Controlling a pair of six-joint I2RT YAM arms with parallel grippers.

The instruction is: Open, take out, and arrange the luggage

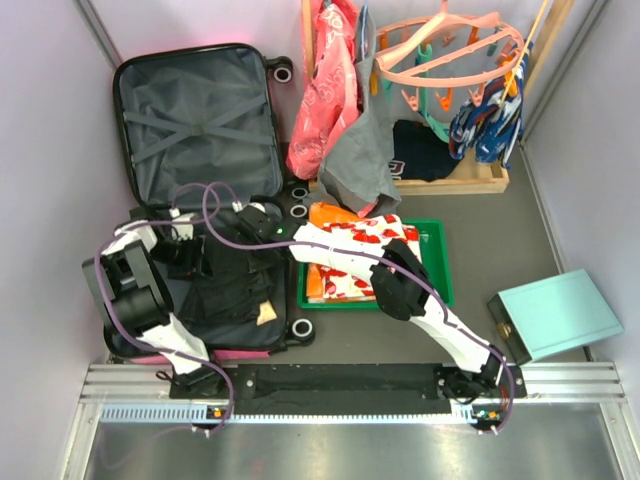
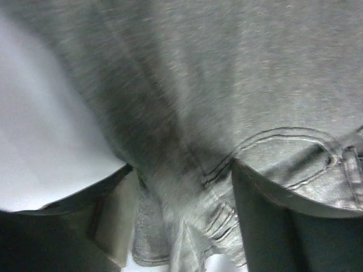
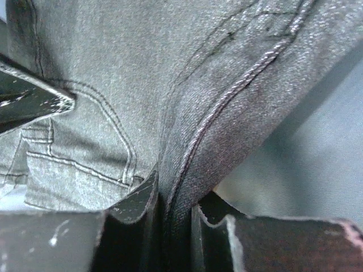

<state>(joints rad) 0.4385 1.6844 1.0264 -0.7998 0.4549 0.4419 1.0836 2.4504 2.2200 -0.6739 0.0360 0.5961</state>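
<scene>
The luggage (image 1: 195,110) is seen open in the top view, with both arms set into its near half among dark clothes; white print on a navy garment (image 1: 425,150) right of the luggage cannot be read. Only the wrist views show grey stitched jeans (image 3: 227,85). A seam fold is pinched tight by the right gripper (image 3: 177,192), while the left gripper (image 2: 181,167) is spread wide around bunched denim, and whether it grips cannot be told.
</scene>
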